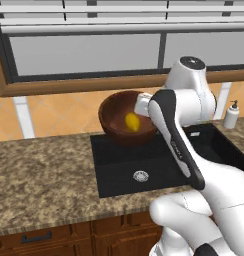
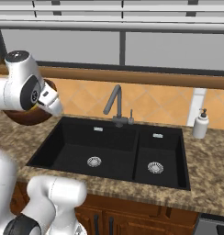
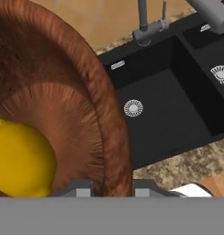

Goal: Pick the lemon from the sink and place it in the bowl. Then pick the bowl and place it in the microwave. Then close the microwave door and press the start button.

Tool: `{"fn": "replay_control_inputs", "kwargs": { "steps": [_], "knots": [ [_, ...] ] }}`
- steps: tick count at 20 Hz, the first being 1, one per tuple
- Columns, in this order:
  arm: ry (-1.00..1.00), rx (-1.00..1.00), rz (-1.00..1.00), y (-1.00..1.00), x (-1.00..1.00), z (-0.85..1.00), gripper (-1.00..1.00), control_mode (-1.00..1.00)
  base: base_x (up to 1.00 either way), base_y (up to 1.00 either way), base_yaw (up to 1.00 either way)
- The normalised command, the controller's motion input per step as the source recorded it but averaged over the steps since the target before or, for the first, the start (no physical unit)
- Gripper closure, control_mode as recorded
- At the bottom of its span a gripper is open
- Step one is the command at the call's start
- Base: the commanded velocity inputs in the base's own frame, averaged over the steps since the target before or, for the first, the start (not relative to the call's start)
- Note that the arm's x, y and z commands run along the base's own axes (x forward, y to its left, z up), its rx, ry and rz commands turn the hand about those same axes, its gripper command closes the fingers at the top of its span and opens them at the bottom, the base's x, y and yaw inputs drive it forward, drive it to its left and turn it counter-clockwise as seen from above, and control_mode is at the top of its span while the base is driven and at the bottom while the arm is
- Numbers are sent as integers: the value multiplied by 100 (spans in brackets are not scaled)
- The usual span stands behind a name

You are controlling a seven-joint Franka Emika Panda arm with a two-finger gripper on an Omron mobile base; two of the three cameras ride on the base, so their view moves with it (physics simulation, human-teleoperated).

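The claw [image 3: 112,187] pinches the rim of the bowl [image 1: 125,117] and holds it tilted in the air above the left basin of the sink [image 1: 144,165]. The lemon [image 1: 132,122] lies inside the bowl.

A home kitchen: a black double-basin sink [image 2: 114,149] with faucet [image 2: 114,105] in a granite counter [image 1: 44,180], wooden cabinets [image 1: 69,240] below, tiled backsplash [image 2: 155,103].

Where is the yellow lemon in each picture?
Left base view: the lemon sits inside the bowl, upper middle.
Right base view: I cannot see it; the arm covers most of the bowl at far left.
Hand view: bottom left, in the bowl.
Shared landmark: the sink.
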Motion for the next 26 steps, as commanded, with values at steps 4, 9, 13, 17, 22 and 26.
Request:
{"fn": "replay_control_inputs", "kwargs": {
  "steps": [4, 9, 13, 17, 22, 26],
  "knots": [
    [-24, 0, -22, -44, -25, 1, 100, -100, 0, 0, 0],
    [-7, 1, -14, -50, -22, 1, 100, -100, 0, 0, 0],
    [0, 0, -4, -12, -15, 0, 100, -100, 0, 0, 0],
    [0, 4, 0, 0, -22, -1, 100, 100, -13, 0, 0],
    [0, 0, 0, 0, 0, 0, 100, 100, -86, -4, -11],
    [0, 0, 0, 0, 0, 0, 100, 100, -77, -16, -37]
  ]
}}
